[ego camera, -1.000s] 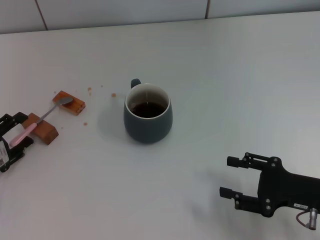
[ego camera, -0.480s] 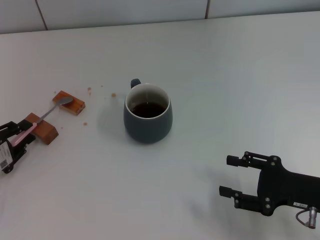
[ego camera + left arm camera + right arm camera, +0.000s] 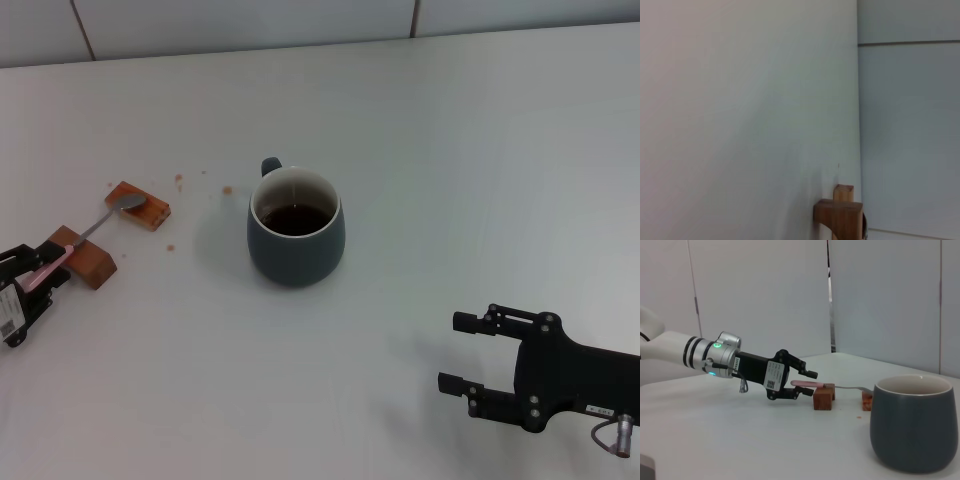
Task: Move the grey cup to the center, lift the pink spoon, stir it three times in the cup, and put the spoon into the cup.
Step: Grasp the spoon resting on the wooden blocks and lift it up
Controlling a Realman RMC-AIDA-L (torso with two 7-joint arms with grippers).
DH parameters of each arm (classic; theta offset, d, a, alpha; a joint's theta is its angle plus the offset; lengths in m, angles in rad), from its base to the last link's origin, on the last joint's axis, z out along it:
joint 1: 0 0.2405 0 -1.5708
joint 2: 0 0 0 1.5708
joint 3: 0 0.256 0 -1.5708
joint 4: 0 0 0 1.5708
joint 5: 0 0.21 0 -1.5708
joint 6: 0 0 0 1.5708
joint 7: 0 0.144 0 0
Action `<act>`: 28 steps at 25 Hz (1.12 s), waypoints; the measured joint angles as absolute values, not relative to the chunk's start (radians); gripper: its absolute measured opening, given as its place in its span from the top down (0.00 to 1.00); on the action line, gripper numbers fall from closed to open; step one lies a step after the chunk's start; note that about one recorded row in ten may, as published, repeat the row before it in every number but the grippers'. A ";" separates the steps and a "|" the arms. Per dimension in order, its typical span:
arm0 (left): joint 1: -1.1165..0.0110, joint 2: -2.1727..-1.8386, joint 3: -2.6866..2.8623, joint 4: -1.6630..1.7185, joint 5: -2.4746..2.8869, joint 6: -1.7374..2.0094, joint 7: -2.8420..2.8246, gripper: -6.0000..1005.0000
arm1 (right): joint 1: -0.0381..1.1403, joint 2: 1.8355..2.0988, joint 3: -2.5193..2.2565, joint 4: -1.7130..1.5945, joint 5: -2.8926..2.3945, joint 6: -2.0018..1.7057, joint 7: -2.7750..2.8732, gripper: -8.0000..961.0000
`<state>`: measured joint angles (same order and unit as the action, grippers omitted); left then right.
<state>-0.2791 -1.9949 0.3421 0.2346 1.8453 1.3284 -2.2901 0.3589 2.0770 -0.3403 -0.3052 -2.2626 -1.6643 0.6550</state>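
The grey cup (image 3: 295, 232) stands in the middle of the white table with dark liquid inside; it also fills the near side of the right wrist view (image 3: 912, 425). The pink spoon (image 3: 126, 202) lies bridged across two brown wooden blocks (image 3: 90, 260), its pink handle pointing toward the table's left edge. My left gripper (image 3: 48, 266) is at that handle end, closing, one finger on each side of the handle; the right wrist view shows the left gripper (image 3: 807, 383) with the spoon (image 3: 850, 388) between its fingers. My right gripper (image 3: 453, 353) hovers open at the lower right, holding nothing.
The second block (image 3: 140, 207) carries the spoon's bowl. Small brown crumbs (image 3: 227, 190) dot the table between the blocks and the cup. Both blocks show in the left wrist view. A tiled wall (image 3: 300, 20) runs along the table's far edge.
My left gripper has closed partway around the pink handle. Spoon, cup and right arm have not moved.
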 joint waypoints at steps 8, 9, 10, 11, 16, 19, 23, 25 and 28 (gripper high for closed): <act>-0.279 -1.996 0.342 0.235 1.845 1.327 -2.285 0.74 | 0.359 2.077 -0.344 -0.304 -2.263 -1.664 0.655 0.26; -0.279 -1.999 0.342 0.235 1.845 1.328 -2.281 0.76 | 0.359 2.077 -0.345 -0.304 -2.263 -1.664 0.655 0.26; -0.279 -2.000 0.342 0.235 1.845 1.329 -2.278 0.77 | 0.359 2.077 -0.345 -0.304 -2.263 -1.664 0.655 0.26; -0.279 -2.001 0.342 0.235 1.845 1.330 -2.274 0.78 | 0.359 2.077 -0.346 -0.304 -2.263 -1.664 0.655 0.26; -0.279 -2.005 0.342 0.235 1.844 1.343 -2.264 0.81 | 0.363 2.077 -0.348 -0.302 -2.265 -1.663 0.655 0.26; -0.279 -2.006 0.340 0.235 1.841 1.362 -2.258 0.81 | 0.364 2.077 -0.348 -0.300 -2.267 -1.663 0.655 0.26; -0.279 -2.007 0.332 0.235 1.838 1.395 -2.246 0.82 | 0.366 2.077 -0.348 -0.299 -2.267 -1.663 0.655 0.26; -0.280 -2.007 0.327 0.235 1.837 1.410 -2.244 0.83 | 0.366 2.077 -0.348 -0.299 -2.267 -1.663 0.655 0.26; -0.294 -2.011 0.315 0.239 1.835 1.436 -2.225 0.84 | 0.366 2.078 -0.348 -0.299 -2.267 -1.663 0.655 0.26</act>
<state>-0.2939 -2.0115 0.3150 0.2390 1.8349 1.4364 -2.2253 0.3662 2.0779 -0.3480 -0.2988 -2.2672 -1.6627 0.6550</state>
